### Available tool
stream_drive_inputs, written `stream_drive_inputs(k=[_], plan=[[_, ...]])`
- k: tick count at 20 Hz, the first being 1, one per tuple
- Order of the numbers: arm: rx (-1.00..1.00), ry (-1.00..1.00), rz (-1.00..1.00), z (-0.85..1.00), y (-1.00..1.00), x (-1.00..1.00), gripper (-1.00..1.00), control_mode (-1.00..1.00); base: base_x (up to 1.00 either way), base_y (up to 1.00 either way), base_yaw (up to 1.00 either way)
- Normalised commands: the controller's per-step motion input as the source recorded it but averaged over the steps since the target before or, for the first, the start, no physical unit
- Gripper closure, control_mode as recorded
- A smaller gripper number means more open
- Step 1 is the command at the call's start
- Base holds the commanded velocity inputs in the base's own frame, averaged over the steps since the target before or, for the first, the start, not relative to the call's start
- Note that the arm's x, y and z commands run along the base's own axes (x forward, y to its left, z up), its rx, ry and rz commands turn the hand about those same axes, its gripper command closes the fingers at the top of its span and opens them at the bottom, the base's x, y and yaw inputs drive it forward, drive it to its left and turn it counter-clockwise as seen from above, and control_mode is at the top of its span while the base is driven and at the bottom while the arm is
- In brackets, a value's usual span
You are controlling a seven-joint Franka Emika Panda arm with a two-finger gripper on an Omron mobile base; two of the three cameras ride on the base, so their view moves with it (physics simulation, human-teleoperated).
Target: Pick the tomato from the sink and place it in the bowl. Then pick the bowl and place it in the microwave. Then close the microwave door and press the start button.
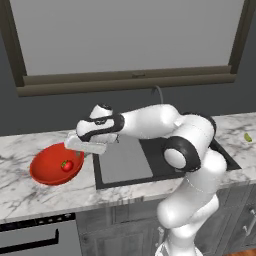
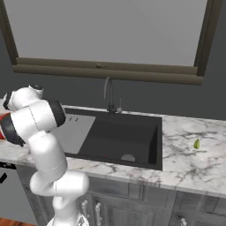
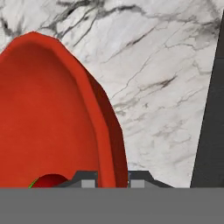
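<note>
Red and glossy, the wide shallow round bowl (image 1: 54,165) is sitting on the white marble tabletop (image 1: 30,192) at the far left, with the small red tomato (image 1: 66,165) with its green stem top already lying inside it. Just right of the tomato, the two-finger gripper (image 3: 113,178) is straddling the bowl's right-hand rim: in the hand view one dark fingertip is showing inside the wall and the other outside, and they are pinching the rim between them. Further right, the black recessed sink (image 2: 126,137) with its flat grey drainboard panel (image 1: 121,160) is lying empty of the tomato, and a small green object (image 2: 196,143) is resting on the marble well beyond the basin.

The step in hand looks like picking the bowl up for the microwave. Doing it well probably means confirming a firm bite on the thin rim before lifting, then raising straight up and keeping the bowl level, since a rim-only hold lets it tip and the loose tomato could roll out.
</note>
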Motion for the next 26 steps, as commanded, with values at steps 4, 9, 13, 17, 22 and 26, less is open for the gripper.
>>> stream_drive_inputs(k=[4, 9, 13, 17, 22, 26], plan=[[0.02, 0.07, -0.14, 1.0, -0.83, 0.0, 1.0, -1.0, 0.0, 0.0, 0.0], [0.0, 0.09, -0.14, 1.0, -0.81, -0.01, 1.0, -1.0, 0.0, 0.0, 0.0], [-0.01, 0.02, -0.12, 1.0, -0.49, -0.14, 1.0, -1.0, 0.0, 0.0, 0.0], [-0.04, 0.1, -0.23, 1.0, -0.24, -0.21, 1.0, -1.0, 0.0, 0.0, 0.0], [0.0, 0.18, -0.33, 1.0, -0.3, -0.35, 1.0, -1.0, 0.0, 0.0, 0.0], [-0.01, 0.16, -0.37, 1.0, -0.38, -0.36, 1.0, -1.0, 0.0, 0.0, 0.0]])
